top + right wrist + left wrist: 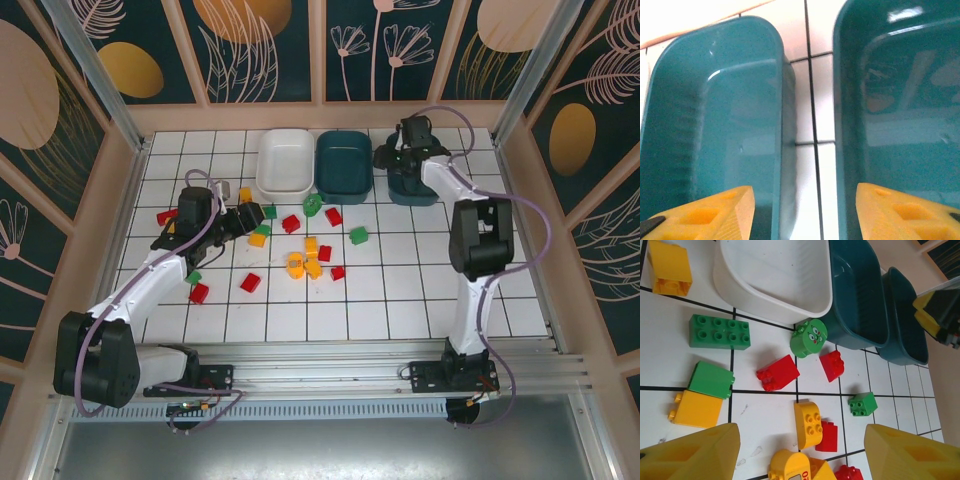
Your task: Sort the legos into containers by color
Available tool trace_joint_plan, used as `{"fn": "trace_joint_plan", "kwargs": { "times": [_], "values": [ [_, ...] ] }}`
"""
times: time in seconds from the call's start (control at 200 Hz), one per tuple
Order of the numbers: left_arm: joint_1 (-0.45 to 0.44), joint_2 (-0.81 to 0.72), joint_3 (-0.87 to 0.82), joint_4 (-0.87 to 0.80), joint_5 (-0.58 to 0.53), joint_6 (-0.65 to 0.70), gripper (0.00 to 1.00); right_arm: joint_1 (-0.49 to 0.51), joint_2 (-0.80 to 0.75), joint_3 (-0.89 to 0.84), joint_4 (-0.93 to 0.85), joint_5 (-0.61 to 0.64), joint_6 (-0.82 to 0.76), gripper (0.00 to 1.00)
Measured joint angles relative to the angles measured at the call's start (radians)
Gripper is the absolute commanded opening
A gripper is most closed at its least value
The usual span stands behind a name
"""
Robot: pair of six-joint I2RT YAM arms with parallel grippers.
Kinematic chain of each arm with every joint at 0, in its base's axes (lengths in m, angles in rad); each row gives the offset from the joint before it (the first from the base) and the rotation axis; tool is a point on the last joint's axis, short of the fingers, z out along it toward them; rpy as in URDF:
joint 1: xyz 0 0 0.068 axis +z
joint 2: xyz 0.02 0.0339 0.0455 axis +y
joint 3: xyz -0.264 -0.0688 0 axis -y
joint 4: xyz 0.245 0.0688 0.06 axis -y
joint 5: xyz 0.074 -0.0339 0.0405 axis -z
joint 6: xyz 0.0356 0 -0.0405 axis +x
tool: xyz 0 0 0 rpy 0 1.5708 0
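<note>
From where I stood, the matter turned on which arm lay closer to the loose legos (291, 223), and that was plainly the left. They were scattered across the middle of the counter (430, 290), just ahead of the left gripper (248, 215) and on toward the centre. The right gripper (392, 158) hung far off at the back, over the strip of counter between the two teal bins.

In the left wrist view the left gripper (801, 440) had its fingers spread wide with nothing between them. Nearly in line with that gap lay a rounded yellow brick (807, 422), touching a red brick (827, 436) on its right side. Its long axis ran along the gripper's line of reach, so I judged the fingers would close across its short side, though the red neighbour might crowd one of them.

The right gripper (805, 192) also stood spread and carried nothing. The middle teal bin (715, 125) lay to one side of it and the end teal bin (900, 100) to the other. The white bin (285, 135) sat at the left of the row, beyond a green round-faced piece (809, 337), and nearest the left arm.
</note>
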Motion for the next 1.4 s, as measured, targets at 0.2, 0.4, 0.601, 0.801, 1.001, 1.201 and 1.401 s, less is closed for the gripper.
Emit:
{"fn": "trace_joint_plan", "kwargs": {
  "times": [0.2,0.4,0.601,0.801,1.001,1.201,1.401],
  "values": [
    [-0.005,0.0,-0.022,0.046,0.03,-0.019,0.67,-0.141,-0.172,-0.164,0.027,0.076,-0.009,0.64],
    [-0.024,0.044,-0.034,0.067,0.048,-0.03,0.67,-0.261,-0.109,-0.218,0.037,0.116,-0.065,0.63],
    [-0.058,0.074,-0.033,0.077,0.049,-0.03,0.67,-0.241,0.03,-0.179,0.033,0.085,-0.13,0.55],
    [-0.079,0.079,-0.006,0.058,0.048,-0.022,0.67,-0.234,0.07,-0.144,0.041,0.07,-0.172,0.49],
    [-0.086,0.099,0.014,0.055,0.047,-0.022,0.67,-0.219,0.07,-0.143,0.062,0.066,-0.182,0.45],
    [-0.098,0.119,0.022,0.055,0.047,-0.021,0.66,-0.169,0.07,-0.133,0.073,0.062,-0.181,0.44],
    [-0.098,0.119,0.022,0.055,0.047,-0.018,0.67,-0.152,0.07,-0.119,0.077,0.067,-0.182,0.37]
  ]
}}
